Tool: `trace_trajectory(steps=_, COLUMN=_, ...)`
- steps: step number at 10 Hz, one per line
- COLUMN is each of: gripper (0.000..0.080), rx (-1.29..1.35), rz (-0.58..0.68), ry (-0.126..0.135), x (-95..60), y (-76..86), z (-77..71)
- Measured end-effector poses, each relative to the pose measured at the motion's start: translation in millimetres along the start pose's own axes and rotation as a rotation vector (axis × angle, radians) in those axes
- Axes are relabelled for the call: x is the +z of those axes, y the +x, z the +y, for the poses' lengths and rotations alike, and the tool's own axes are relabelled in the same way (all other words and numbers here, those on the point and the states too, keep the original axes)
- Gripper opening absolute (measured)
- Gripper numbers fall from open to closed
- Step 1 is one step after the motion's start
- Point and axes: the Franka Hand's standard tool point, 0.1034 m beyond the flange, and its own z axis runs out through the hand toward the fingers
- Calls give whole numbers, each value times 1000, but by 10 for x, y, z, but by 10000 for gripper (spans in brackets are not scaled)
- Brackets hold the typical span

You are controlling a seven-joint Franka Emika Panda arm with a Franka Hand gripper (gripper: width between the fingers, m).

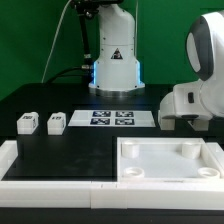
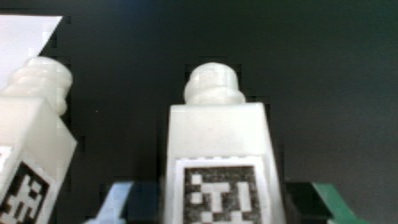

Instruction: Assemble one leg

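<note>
Wrist view shows my claw point(image 2: 217, 203) open, its fingers point(image 2: 121, 200) standing at both sides of a leg point(image 2: 217, 130) without touching it, a second leg point(image 2: 36, 120) just beside.

A leg point(image 1: 25, 122) sits just beside a second leg point(image 1: 55, 123), the marker board point(image 1: 112, 118) in the exterior view's middle.

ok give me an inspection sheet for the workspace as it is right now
surface: black table, white frame along its near edge
job's things: outer leg and inner leg at the exterior view's left; tabletop flat at its right; wrist view shows a centre leg with a neighbour leg beside it
clutter: nothing seen
grippers: gripper straddles the centre leg; contact cannot be told
cables: cables behind the arm base
surroundings: green backdrop; marker board mid-table
</note>
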Motion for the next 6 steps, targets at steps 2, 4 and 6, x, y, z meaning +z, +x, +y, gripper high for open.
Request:
trace_trajectory(steps=2, gripper=289, rx=0, rz=0, ry=0, x=0, y=0, z=0)
trace_trajectory(steps=4, gripper=289, rx=0, rz=0, ry=0, x=0, y=0, z=0)
trace_trajectory(steps=6, gripper=289, rx=-23, rz=-14, ry=4, x=-145, y=-91, z=81)
